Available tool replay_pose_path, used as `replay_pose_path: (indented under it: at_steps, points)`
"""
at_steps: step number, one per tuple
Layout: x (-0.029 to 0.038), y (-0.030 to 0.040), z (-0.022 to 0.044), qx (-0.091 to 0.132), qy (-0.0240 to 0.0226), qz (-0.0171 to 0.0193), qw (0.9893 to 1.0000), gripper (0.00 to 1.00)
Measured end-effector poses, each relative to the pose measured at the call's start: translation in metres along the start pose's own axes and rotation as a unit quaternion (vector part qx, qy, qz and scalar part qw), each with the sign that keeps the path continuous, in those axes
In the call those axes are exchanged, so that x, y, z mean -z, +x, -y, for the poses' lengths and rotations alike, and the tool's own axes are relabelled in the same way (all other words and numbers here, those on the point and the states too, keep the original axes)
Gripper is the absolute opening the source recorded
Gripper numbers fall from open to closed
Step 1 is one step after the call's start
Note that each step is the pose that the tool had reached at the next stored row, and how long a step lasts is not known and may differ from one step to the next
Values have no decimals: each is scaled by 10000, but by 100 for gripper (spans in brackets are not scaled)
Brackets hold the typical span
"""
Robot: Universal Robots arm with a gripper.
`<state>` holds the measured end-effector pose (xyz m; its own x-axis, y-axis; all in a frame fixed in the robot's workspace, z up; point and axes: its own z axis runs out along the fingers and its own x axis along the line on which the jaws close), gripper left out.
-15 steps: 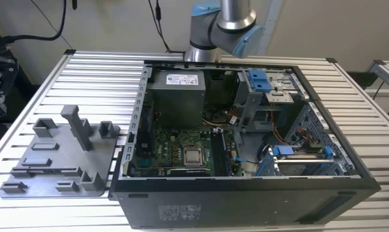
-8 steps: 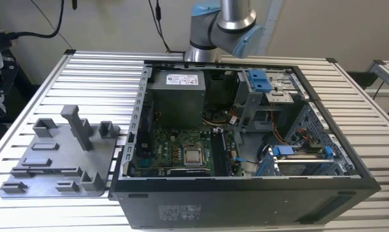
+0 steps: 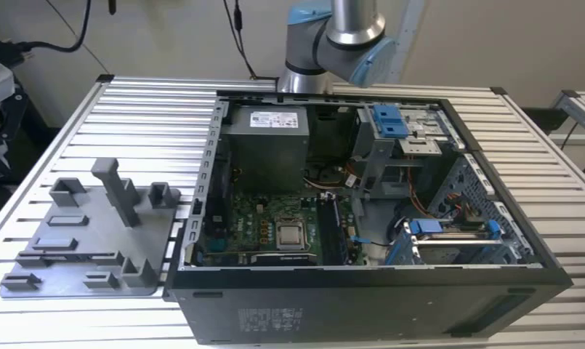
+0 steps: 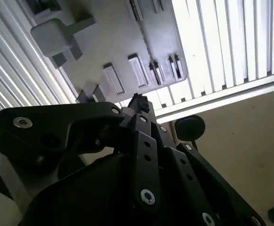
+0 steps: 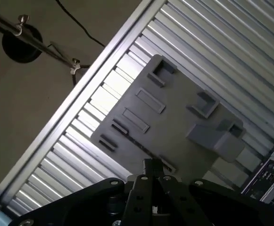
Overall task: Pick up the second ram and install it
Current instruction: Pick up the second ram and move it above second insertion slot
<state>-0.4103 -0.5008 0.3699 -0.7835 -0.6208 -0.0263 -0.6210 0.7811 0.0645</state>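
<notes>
My gripper [image 5: 148,164] hangs high above the grey fixture tray [image 5: 174,113], its fingers drawn together with nothing between them. The second wrist view looks past the gripper [image 4: 139,100] at the tray [image 4: 122,42]. In the exterior view the tray [image 3: 89,233] lies on the slatted table at the exterior view's left. A thin dark line [image 3: 74,254] runs along one of its long slots. I cannot tell whether that line is the second ram. The open computer case [image 3: 370,291] holds the green motherboard [image 3: 263,218] with its long black slots [image 3: 333,229].
The arm's base [image 3: 317,51] stands behind the case. Inside the case are a grey power supply [image 3: 263,145] and blue-latched drive bays [image 3: 448,233]. A tall grey post [image 3: 118,189] rises from the tray. The table's edge and floor [image 5: 33,103] lie beyond the tray.
</notes>
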Motion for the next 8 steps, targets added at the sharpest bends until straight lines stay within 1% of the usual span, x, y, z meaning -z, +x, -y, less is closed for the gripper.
replay_pose_path:
  at_steps: [1, 2, 6, 8]
  points:
    - [-2, 0, 0, 70, 12, 9, 10000, 11]
    - [-7, 0, 1, 126, 15, 10, 9999, 11]
    - [-17, 1, 1, 320, 10, -4, 9995, 11]
    - [-22, 1, 0, 475, 5, -14, 9989, 11]
